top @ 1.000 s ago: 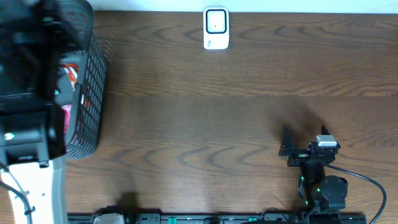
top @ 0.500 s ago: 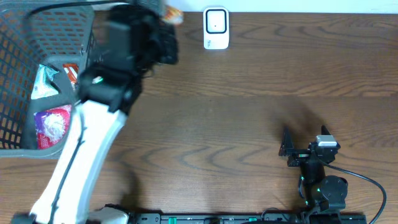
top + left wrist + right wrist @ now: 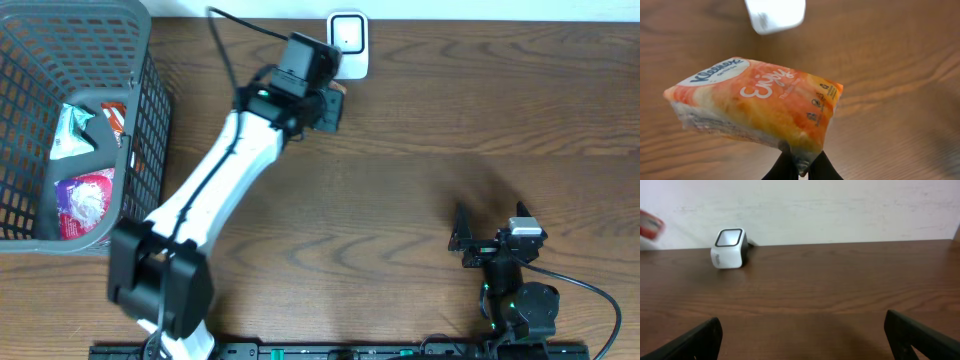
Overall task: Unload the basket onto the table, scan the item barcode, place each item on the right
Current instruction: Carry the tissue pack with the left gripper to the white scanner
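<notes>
Overhead: a white box-shaped scanner (image 3: 347, 42) with a dark-rimmed window is set at the far edge of the brown wooden surface (image 3: 450, 130). The left hand (image 3: 332, 105), at the end of a white arm, is held just in front of the scanner and slightly to its left. Between the two, only a sliver of the orange soft plastic tissue pack (image 3: 339, 91) can be seen. A grey plastic mesh basket (image 3: 145, 130) stands well to the left of the scanner, with a few packets (image 3: 85, 195) lying inside. The right hand (image 3: 457, 230) is parked well apart from the scanner, toward the near right.

Left wrist: the left hand (image 3: 801, 162) is clamped on the lower corner of the tissue pack (image 3: 760, 100), its fingers pressed close together. The pack is held clear of the surface, tilted, with its printed face toward the camera. The scanner (image 3: 775, 14) is seen blurred just beyond it.

Right wrist: the fingers of the right hand (image 3: 802, 345) are spread wide apart, with nothing between them. The scanner (image 3: 730, 247) is seen far off against a pale wall. A red-orange blur at the frame edge, left of the scanner, is probably the tissue pack (image 3: 650, 224), though it is cropped too much to be sure.
</notes>
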Motion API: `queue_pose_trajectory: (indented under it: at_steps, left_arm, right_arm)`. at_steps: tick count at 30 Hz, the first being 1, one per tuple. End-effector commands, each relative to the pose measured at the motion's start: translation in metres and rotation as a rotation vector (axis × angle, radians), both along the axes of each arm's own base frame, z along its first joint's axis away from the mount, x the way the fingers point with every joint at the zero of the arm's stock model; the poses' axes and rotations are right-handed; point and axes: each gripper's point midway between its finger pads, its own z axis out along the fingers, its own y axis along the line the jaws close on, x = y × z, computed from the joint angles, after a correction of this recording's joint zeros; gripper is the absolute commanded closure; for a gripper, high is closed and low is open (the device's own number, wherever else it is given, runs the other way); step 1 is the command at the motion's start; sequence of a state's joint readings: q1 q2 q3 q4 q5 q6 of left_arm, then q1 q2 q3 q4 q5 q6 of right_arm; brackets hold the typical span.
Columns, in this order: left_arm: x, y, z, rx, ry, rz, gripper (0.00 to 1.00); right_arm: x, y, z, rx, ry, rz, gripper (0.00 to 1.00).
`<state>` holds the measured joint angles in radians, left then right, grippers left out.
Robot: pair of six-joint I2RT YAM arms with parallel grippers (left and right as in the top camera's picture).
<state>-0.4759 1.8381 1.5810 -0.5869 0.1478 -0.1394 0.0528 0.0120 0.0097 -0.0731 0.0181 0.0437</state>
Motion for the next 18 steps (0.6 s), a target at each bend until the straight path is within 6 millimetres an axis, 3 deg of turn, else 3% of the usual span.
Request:
queue_pose_trajectory:
  at_steps: [1,14,15,17,18]
  left_arm:
    - [-0.006,-0.019,-0.024,-0.007,0.065,0.014,0.92]
    - [-0.037,-0.057,-0.121,-0.036,0.363,0.255,0.92]
    - [-0.039,-0.058,-0.124,-0.036,0.371,0.261,0.88]
    - [-0.04,-0.06,-0.124,-0.035,0.372,0.259,0.55]
    - [-0.04,-0.061,-0.123,-0.038,0.369,0.257,0.5]
  right_arm:
    - [0.0,-0.001,-0.001,-0.007,-0.001,-0.004,0.01]
    - [0.0,-0.001,-0.001,-0.007,-0.001,-0.004,0.01]
    - [0.0,-0.001,-0.001,-0.007,-0.001,-0.004,0.01]
    - [0.0,-0.001,-0.001,-0.007,-0.001,-0.004,0.01]
    - [0.0,-0.001,-0.001,-0.007,-0.001,-0.004,0.01]
